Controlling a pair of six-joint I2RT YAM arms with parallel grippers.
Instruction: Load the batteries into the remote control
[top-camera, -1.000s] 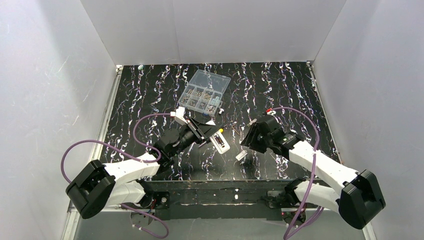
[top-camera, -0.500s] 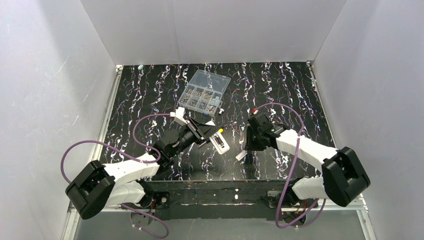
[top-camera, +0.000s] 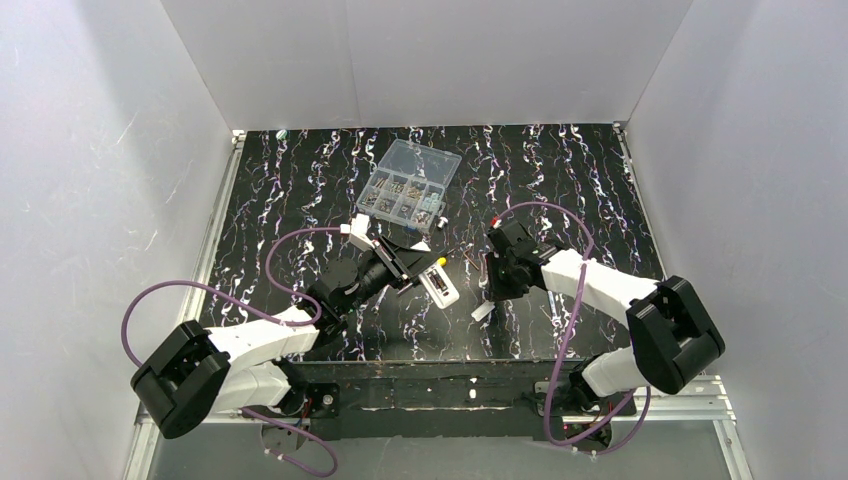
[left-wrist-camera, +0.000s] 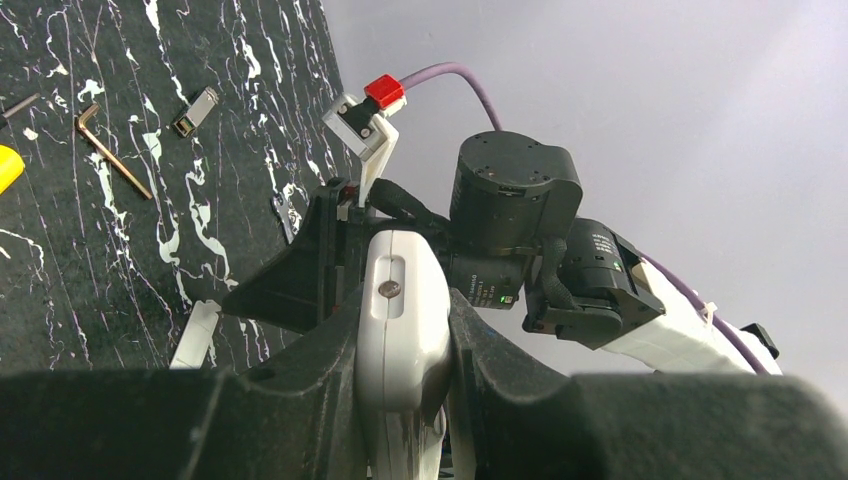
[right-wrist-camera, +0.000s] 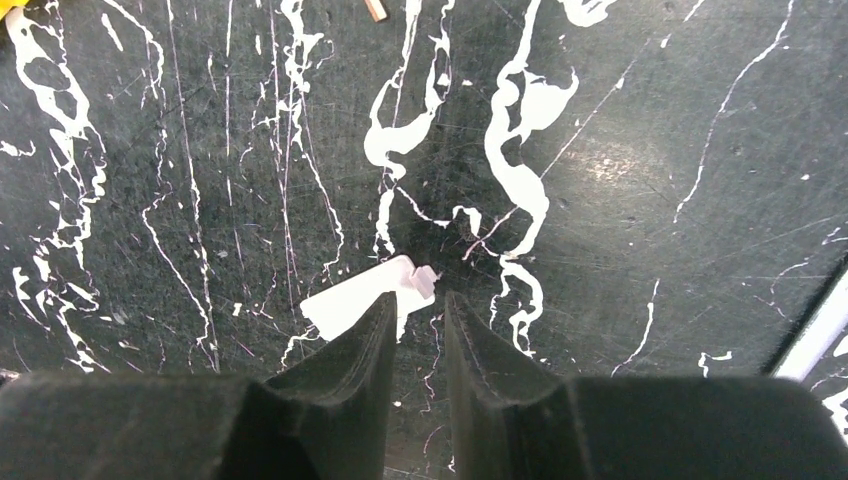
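Clamping the remote control (left-wrist-camera: 402, 320) across its narrow sides, the left gripper (left-wrist-camera: 404, 395) holds it off the tabletop (right-wrist-camera: 620, 150), near the middle and just beside the yellow end of a screwdriver (top-camera: 440, 261). In the left wrist view a small screw head shows on the white shell, which fills the space between the two fingers. In the top view the darker patch sits on the upturned face.

The right gripper (right-wrist-camera: 415, 325) hangs low over the tabletop with its jaws drawn to a slim gap and nothing between them. A small white flat piece (right-wrist-camera: 352, 300) lies flat just at the tip of one finger, with a little tab at its end – perhaps the battery cover, though I cannot be sure. No battery can be picked out with certainty in any view.

The remote control looks light, stiff and smooth-skinned – likely to twist or slide in a pinch if pushed hard at the free end. The side-to-side hold near one end suits it, since that leaves the open face clear; a grip nearer the middle would resist pressing better. The flat piece looks thin and light, so it will probably skate on the glossy tabletop. Taking it by its edges or its tab seems the safest way.
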